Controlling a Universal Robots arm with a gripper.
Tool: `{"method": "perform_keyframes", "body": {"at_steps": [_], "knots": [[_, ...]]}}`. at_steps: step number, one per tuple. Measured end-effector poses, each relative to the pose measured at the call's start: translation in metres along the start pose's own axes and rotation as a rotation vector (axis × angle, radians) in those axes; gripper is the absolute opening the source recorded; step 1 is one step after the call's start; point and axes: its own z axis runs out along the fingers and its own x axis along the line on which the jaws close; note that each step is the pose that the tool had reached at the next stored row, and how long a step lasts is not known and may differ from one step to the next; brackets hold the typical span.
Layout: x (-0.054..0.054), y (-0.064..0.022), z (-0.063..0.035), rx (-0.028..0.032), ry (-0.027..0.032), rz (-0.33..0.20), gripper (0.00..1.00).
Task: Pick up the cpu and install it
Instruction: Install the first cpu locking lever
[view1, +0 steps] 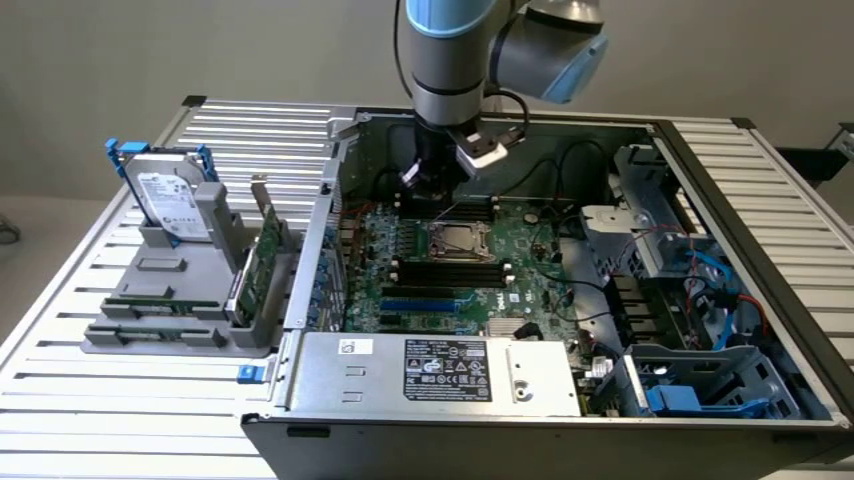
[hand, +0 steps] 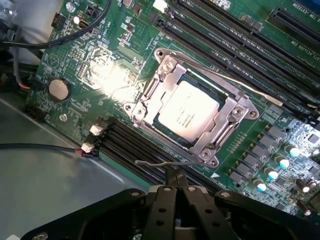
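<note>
While its fingers are pressed together with nothing between them, the tool (hand: 176, 176) hangs close over the memory slots (hand: 131, 150). Just beyond its tip the cpu (hand: 189, 111) lies flat inside the socket frame (hand: 235, 113). It seems light, stiff and fragile, best held by its thin edges.

Exterior view: we look from high up, slanting down onto the slatted table (view1: 107, 400) and into the open computer case (view1: 754, 240). We stand far enough off to take in the whole case and the arm (view1: 447, 60) reaching into it.
Wrist view: we sit close over the motherboard (hand: 120, 45), facing down past the gripper (hand: 175, 175).
Shared by both: the processor socket (view1: 458, 241) (hand: 235, 112) and the memory slots (view1: 451, 268) (hand: 135, 150) beside it.
</note>
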Motion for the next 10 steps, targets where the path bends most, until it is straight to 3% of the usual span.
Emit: {"method": "perform_keyframes", "body": {"at_steps": [10], "knots": [[-0.0065, 0.0075, -0.0031, 0.0031, -0.0040, 0.002, 0.11]]}}
